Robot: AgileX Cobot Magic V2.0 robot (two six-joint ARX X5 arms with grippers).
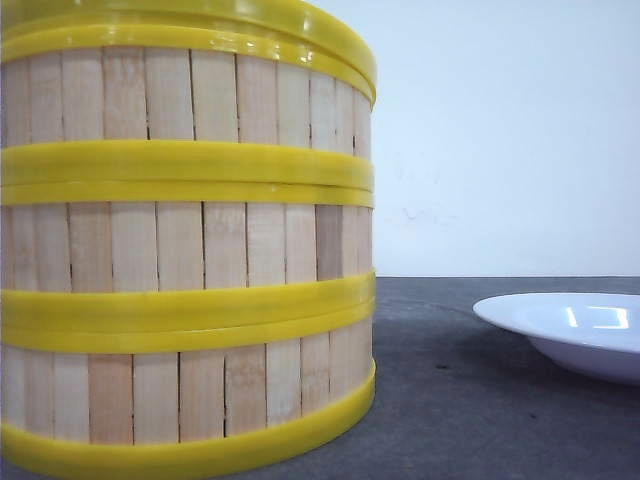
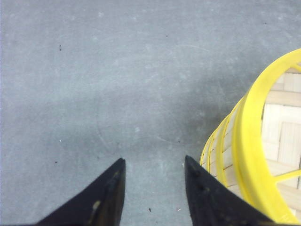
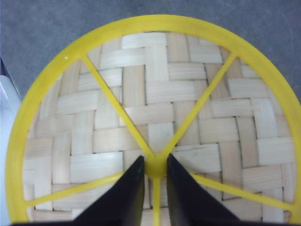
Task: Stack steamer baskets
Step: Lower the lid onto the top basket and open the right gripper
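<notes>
Right gripper (image 3: pixel 155 169) pinches the lid (image 3: pixel 94 117) knob; left gripper (image 2: pixel 154 181) gapes empty beside stacked baskets (image 1: pixel 185 250); front shows plate (image 1: pixel 570 330), grey table (image 1: pixel 450 400).

No legible text or markings.

Bare grey table (image 2: pixel 117 70) open all around the left gripper (image 2: pixel 154 165), jaws apart with nothing between, only the steamer baskets (image 2: pixel 249 150) close beside one finger. In the front view, stacked three high and filling the left side, blocking any passage there. White plate (image 1: pixel 570 330) low at the right, apart from the stack, a strip of free table between. Right gripper (image 3: pixel 155 162) straddling the yellow knob (image 3: pixel 155 167) of the woven lid (image 3: pixel 188 94), hardly any gap left.
</notes>
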